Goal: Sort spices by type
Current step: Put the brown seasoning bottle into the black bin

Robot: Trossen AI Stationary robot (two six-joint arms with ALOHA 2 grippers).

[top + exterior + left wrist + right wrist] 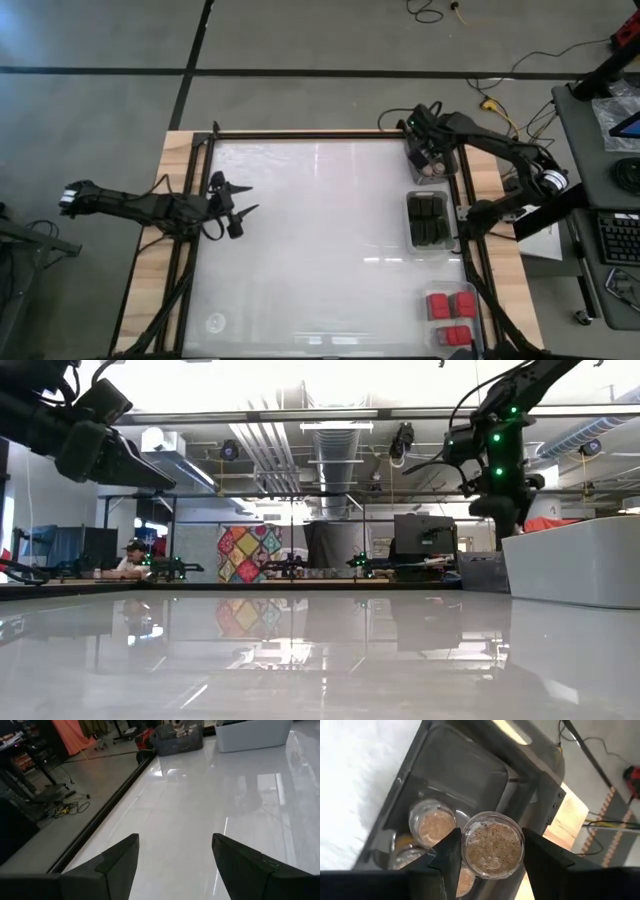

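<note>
At the counter's (320,230) left edge our left hand (238,200) waits with its fingers apart on nothing. Farther right, a clear tray (429,222) holds the dark blocks (428,208), and the red blocks (451,305) fill the near-right tray. Our right hand (490,850) hangs over the far-right tray (455,775), clamped on a round jar of brownish spice (492,851), with other jars (431,826) already beneath. We judge this the placing step; next we should lower the jar into a free spot, then release it.

The lower clear round jars (405,854) in the clear plastic tray (465,765) are partly hidden behind the held brown-filled jar (492,851).
</note>
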